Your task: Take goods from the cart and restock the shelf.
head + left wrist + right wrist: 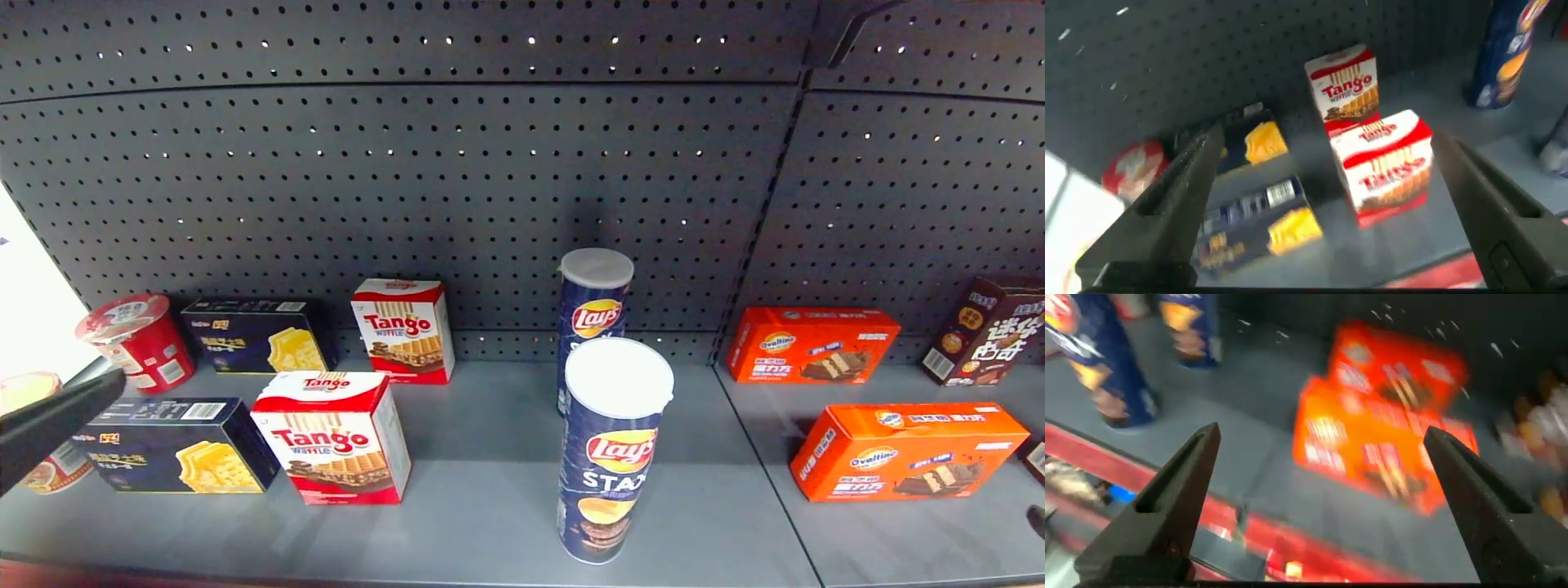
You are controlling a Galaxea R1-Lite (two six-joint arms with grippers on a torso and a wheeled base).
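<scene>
On metal shelf (490,457): boxes (335,437), round chip tubes (612,449); L gripper (1327,140), R gripper (1321,434) splayed wide, empty.

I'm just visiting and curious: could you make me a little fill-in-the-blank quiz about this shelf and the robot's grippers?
1. The two chip cans stand ___ on the shelf.
2. Left of them are ___ red-and-white wafer boxes.
3. The two flat boxes right of the cans are ___ in colour.
4. The left gripper and right gripper are both ___.
Missing words: upright; two; orange; open.
</scene>
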